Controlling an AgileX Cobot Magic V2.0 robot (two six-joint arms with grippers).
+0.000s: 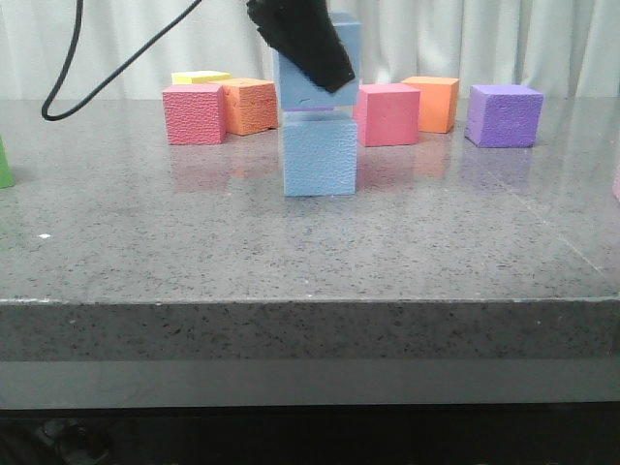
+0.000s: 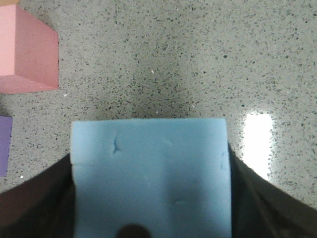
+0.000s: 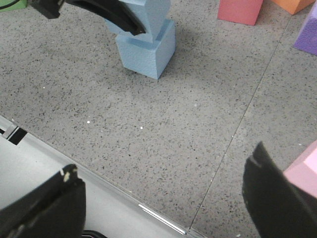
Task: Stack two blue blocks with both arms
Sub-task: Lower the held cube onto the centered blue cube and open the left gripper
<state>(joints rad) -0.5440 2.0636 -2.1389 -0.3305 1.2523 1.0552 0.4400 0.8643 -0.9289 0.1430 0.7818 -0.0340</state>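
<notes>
Risk: left pincer (image 1: 308, 60), clamped on upper blue block (image 1: 320, 73), could release it off-centre over lower block (image 1: 320, 155) beneath, toppling it.

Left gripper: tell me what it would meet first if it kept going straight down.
The left gripper, shut on the upper blue block, points down at the lower blue block. The held block would likely meet that first; any gap between them is unclear.
</notes>
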